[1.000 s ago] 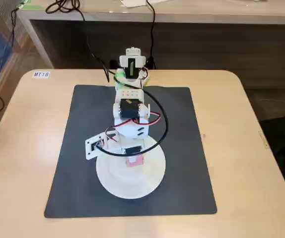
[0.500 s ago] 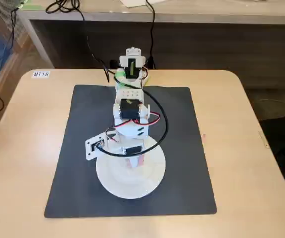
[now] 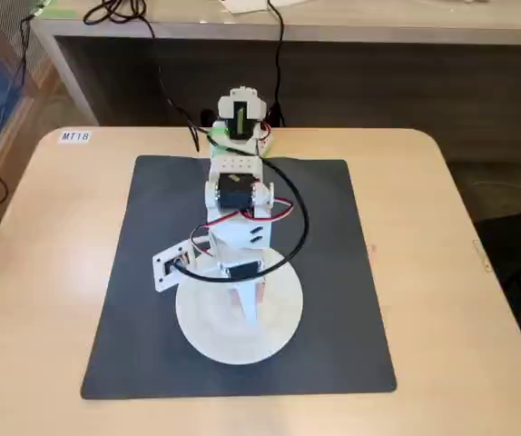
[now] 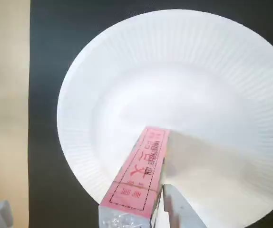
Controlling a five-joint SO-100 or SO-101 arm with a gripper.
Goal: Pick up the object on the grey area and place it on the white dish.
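In the wrist view the small pink box [image 4: 139, 183] sits between the gripper's fingers, reaching up and away from the camera over the inner bowl of the white paper plate [image 4: 103, 71]; one white finger [image 4: 181, 209] is along its right side, but the gripper is open, and the opposite finger is well away from the box. The box shows a pale pink printed top and a redder long side, with straight edges and square corners: it looks like a thin cardboard carton, light and fairly stiff but likely to dent if squeezed hard. Taking it across its narrow width near one end suits it; the printed card looks smooth, so it may slip if the clamp is loose. Whether its far end touches the plate cannot be told. In the fixed view the gripper [image 3: 250, 304] points down over the plate [image 3: 208, 338], which lies on the front part of the dark grey mat [image 3: 333, 272] on the light wooden table [image 3: 478, 363]; bits of the pink box are visible there beside the gripper finger. The plate, with its ribbed rim, seems light too and may shift if nudged.
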